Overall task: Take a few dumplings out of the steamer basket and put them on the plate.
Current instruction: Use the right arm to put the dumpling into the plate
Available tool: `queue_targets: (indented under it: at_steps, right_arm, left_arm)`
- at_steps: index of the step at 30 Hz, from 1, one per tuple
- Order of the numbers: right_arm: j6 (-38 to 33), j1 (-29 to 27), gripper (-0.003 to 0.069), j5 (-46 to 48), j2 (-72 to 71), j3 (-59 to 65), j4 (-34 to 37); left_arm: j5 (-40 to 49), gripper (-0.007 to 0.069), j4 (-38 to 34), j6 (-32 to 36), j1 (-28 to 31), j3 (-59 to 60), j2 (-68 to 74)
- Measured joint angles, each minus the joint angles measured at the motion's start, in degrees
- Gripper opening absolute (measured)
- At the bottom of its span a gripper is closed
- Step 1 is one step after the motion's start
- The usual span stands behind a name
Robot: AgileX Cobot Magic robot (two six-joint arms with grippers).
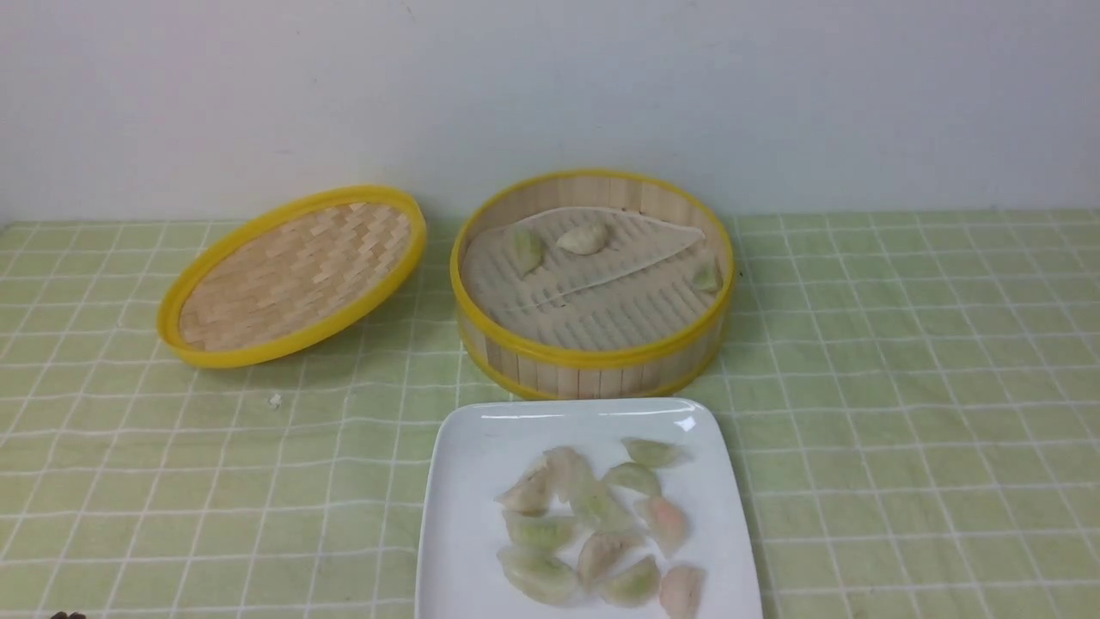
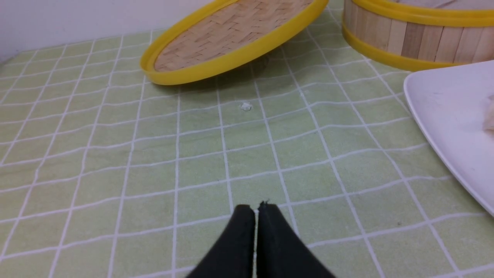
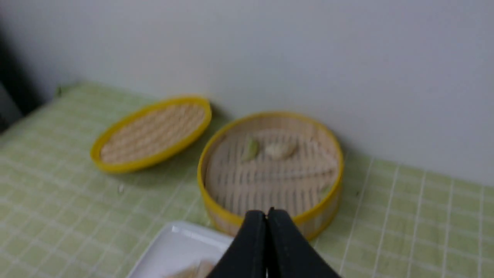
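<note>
The steamer basket (image 1: 593, 357) stands at the back centre with three dumplings (image 1: 583, 238) on its ridged liner. The white square plate (image 1: 468, 481) lies in front of it with several pale green and pinkish dumplings (image 1: 593, 524) on it. Neither gripper shows in the front view. My left gripper (image 2: 254, 210) is shut and empty, low over the tablecloth to the left of the plate (image 2: 447, 116). My right gripper (image 3: 266, 214) is shut and empty, raised in front of the basket (image 3: 270, 170), high above the table.
The woven yellow-rimmed lid (image 1: 292, 275) lies tilted left of the basket, one edge raised. A small white crumb (image 1: 275, 400) lies on the green checked tablecloth in front of it. A pale wall stands close behind the basket.
</note>
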Motion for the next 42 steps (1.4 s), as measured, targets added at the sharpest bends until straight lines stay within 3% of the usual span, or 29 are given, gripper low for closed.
queue_targets:
  at_steps: [6,14,31,35,42]
  right_arm:
    - [8.8,0.0,-0.0013,-13.7,-25.5,20.7,-6.7]
    - [16.5,0.0,-0.0013,-19.2,-40.7,35.5,-12.3]
    - [18.3,0.0,-0.0013,-21.1,-41.5,40.0,-11.4]
    - [14.3,0.0,-0.0013,-23.2,-41.5,40.7,-9.4]
    - [-7.6,0.0,-0.0013,-26.7,-41.5,42.0,4.6]
  left_arm:
    - [0.0,-0.0006,0.0,0.0,0.0,0.0,0.0]
    - [0.0,-0.0006,0.0,0.0,0.0,0.0,0.0]
    - [0.0,-0.0006,0.0,0.0,0.0,0.0,0.0]
    - [0.0,-0.0006,0.0,0.0,0.0,0.0,0.0]
    - [0.0,-0.0006,0.0,0.0,0.0,0.0,0.0]
